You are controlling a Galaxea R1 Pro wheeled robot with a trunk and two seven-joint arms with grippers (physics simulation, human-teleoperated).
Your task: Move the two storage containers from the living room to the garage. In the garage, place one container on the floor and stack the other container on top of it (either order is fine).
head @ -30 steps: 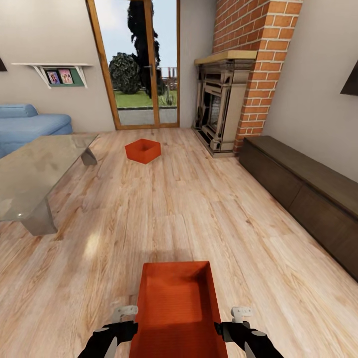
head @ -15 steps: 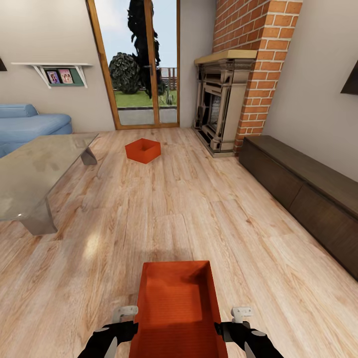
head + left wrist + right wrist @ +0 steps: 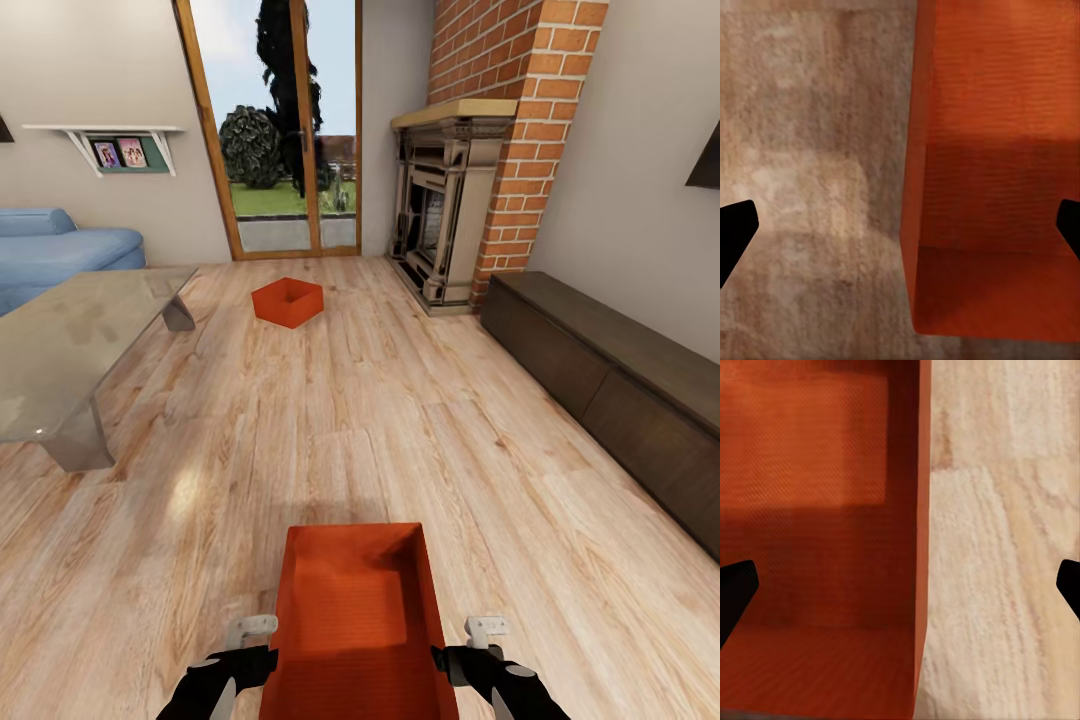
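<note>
One orange-red storage container [image 3: 355,610] sits on the light wood plank floor [image 3: 400,420] of the living room, right below me between my arms. My left gripper [image 3: 245,650] is open at its left wall; in the left wrist view the left gripper [image 3: 900,232] has its jaws spread wide across the wall of the container [image 3: 997,150]. My right gripper [image 3: 482,648] is open at the right wall; the right wrist view shows that gripper [image 3: 900,592] straddling the wall of the container [image 3: 817,510]. The second container [image 3: 288,302] rests farther off, near the glass doors [image 3: 290,130].
A glass coffee table [image 3: 70,350] stands at the left, with a blue sofa [image 3: 60,255] behind it. The brick fireplace [image 3: 445,200] and a long dark low cabinet [image 3: 620,390] line the right side. Open floor lies between the two containers.
</note>
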